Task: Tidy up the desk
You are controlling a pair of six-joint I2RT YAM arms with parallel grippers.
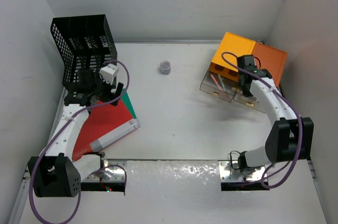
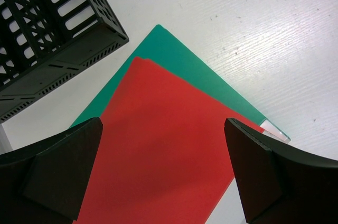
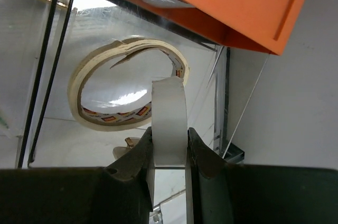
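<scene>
Nearest us, the two arm bases sit bolted at the near edge of the table, which fills the floor of the white-walled enclosure.

Left side: the left hand hangs over the far corner of a red folder. In its wrist view the left hand is spread wide, with nothing between the fingers; the folder's red cover fills most of the view below. A green folder lies under the red one, showing along its far and right edges. A black mesh rack stands in the far left corner, just beyond the folders.

Centre, far: a small grey-purple cup stands alone, well apart from everything else.

Right side, far: two orange drawer boxes stand side by side, with clear drawers pulled out toward us. The right hand reaches over the right-hand drawer. In its wrist view the right hand is pinching a white band seen edge-on; we cannot tell whether it is a roll or a strip. Just beyond it a cream tape roll lies flat in the clear drawer.
</scene>
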